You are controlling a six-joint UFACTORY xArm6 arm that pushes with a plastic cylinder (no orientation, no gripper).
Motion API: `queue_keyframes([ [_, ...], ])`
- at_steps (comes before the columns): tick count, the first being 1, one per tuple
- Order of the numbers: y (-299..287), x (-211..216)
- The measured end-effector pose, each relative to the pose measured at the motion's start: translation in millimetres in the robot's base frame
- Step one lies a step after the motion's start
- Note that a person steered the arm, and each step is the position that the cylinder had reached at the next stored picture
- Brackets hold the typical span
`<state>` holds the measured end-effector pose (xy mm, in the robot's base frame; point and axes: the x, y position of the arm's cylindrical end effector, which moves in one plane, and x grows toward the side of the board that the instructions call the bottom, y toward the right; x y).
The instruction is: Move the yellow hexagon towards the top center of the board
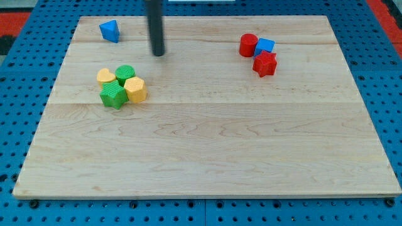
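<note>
Yellow hexagon (135, 90) sits on the bench (207, 144) in the view's left half, at the right edge of a tight cluster of four blocks. Touching it are a green star-like block (113, 96) on its left and a green round block (125, 73) above-left; a yellow heart (106, 76) lies further left in the same cluster.

My tip (158, 54) stands above and a little to the right of the hexagon, apart from it, nearer the top edge. There is no pincer on this rod, so nothing is apart or clamped.

That relation is the crux: the goal, the top center, lies up and to the right of the hexagon, and my tip is on that same side. To push, I judge, it must first pass round to the hexagon's lower left, where the green star crowds the approach.

A blue block (110, 30) near the top left and a red cylinder (249, 45), blue cube (265, 46) and red star (265, 63) at the upper right are well apart.
</note>
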<state>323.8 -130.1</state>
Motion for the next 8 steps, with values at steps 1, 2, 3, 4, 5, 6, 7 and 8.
queue_keyframes([
  [1,-72.7,38.4],
  [2,-72.9,95.9],
  [3,-69.5,125.1],
  [4,-42.8,109.2],
  [5,4.1,107.5],
  [6,8.7,70.3],
  [7,31.1,57.6],
  [8,48.3,77.5],
])
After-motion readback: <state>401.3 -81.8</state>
